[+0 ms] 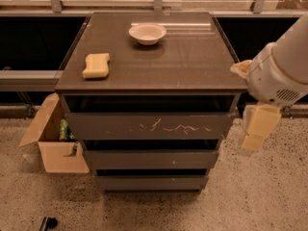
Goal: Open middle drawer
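The middle drawer (150,159) is a wide, shallow dark grey-brown front with one tiny white speck. It sits closed in the cabinet, below the taller top drawer (149,125) with white scratches and above the plain bottom drawer (151,182). My gripper (255,129) hangs off the white arm to the right of the cabinet, beside the right end of the top drawer. It is apart from the cabinet and touches nothing.
On the cabinet top (192,66) lie a yellow sponge (96,65) at the left and a white bowl (147,33) at the back. An open cardboard box (55,143) stands on the speckled floor against the cabinet's left side. Dark panels and a rail run behind.
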`<state>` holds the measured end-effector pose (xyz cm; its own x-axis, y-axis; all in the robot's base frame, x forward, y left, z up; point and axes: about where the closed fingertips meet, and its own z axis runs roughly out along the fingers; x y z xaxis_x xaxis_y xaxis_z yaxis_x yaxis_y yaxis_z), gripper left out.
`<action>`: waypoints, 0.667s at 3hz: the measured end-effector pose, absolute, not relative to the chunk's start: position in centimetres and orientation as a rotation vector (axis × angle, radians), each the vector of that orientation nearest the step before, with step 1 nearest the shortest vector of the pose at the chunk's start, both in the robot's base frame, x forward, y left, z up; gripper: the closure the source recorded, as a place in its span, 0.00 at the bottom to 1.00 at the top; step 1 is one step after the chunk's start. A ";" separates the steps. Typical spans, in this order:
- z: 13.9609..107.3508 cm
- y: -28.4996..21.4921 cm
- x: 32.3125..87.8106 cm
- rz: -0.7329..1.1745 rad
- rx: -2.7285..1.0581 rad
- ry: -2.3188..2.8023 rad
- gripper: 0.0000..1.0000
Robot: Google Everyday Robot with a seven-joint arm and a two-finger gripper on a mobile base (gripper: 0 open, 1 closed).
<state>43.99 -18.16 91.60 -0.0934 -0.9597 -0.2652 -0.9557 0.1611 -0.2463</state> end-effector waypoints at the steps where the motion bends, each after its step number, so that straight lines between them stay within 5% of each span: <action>1: 83.9 -14.6 43.9 0.149 -1.872 1.987 0.00; 2: 79.1 -12.6 43.5 0.275 -1.872 1.953 0.00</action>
